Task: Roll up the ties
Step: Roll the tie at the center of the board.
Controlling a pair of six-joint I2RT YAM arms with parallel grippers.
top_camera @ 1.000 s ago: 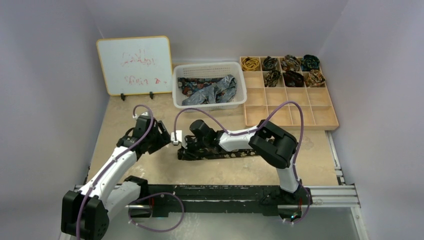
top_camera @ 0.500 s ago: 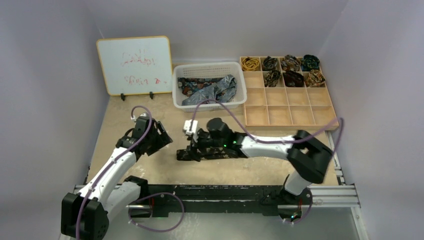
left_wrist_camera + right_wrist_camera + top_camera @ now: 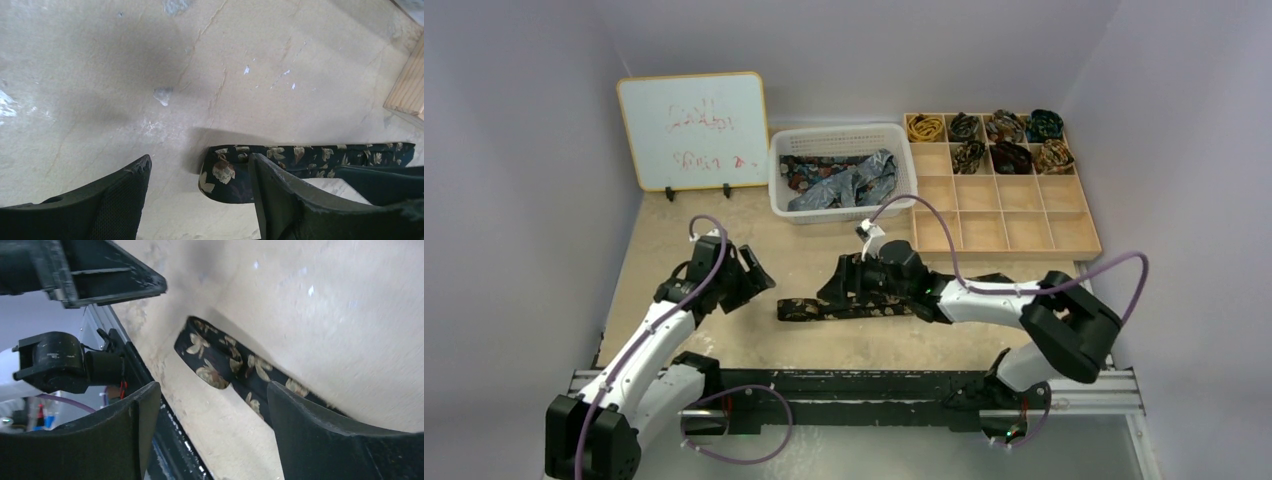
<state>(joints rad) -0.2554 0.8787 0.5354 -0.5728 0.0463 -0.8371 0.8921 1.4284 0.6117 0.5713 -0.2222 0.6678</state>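
A dark tie with gold-brown leaf motifs lies flat across the table, its folded left end a little right of my left gripper. My left gripper is open, hovering low, with the tie's end just inside its right finger. My right gripper is open over the tie near its folded left end, and the tie runs under its right finger. Neither holds anything. More loose ties lie in the basket, and several rolled ties sit in the tray.
A white basket stands at the back centre. A wooden compartment tray is at the back right, and its corner shows in the left wrist view. A whiteboard leans at the back left. A metal rail runs along the near edge.
My right gripper has opened and pulled right along the tie, away from its left end, with the arm swinging out to the right. The left gripper has barely shifted.
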